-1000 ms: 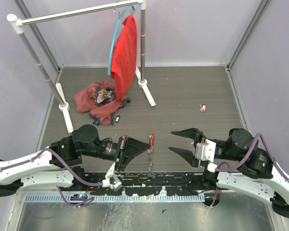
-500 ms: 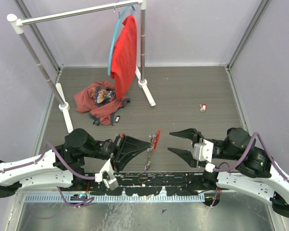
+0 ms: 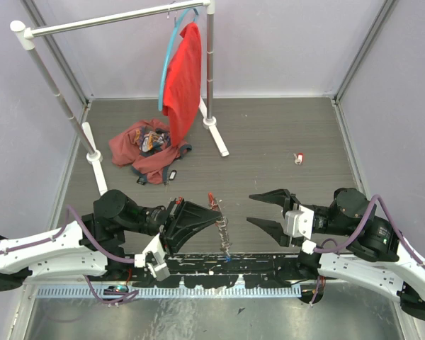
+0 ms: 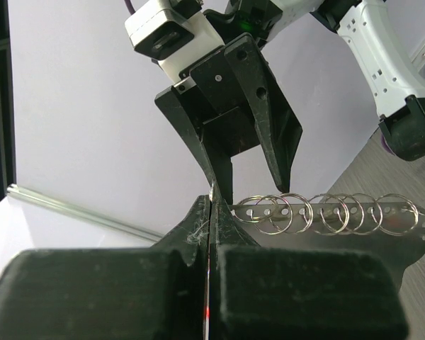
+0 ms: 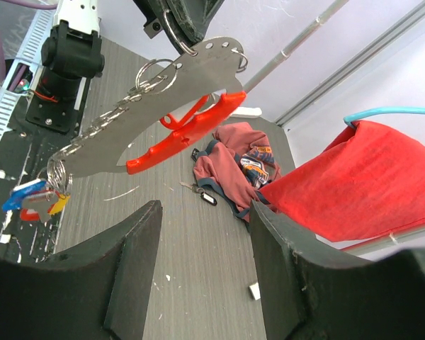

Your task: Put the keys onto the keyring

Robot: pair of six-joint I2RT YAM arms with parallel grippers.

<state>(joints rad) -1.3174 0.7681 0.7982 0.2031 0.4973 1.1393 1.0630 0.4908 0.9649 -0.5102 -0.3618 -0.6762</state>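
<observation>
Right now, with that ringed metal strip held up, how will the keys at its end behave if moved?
Likely swing and jingle: the keys hang loose off the end of the metal strip, which looks flat and probably stays stiff.

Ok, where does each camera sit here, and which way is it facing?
Top external: above and behind the arm bases, looking down over the table; both arms show.
Left wrist: on the left arm, facing the right gripper; its own left gripper is shut on the ring strip.
Right wrist: on the right arm, facing the left arm and the strip, with keys at its end; its own gripper is open at the bottom.
Shared: both wrist views show the ring strip.
</observation>
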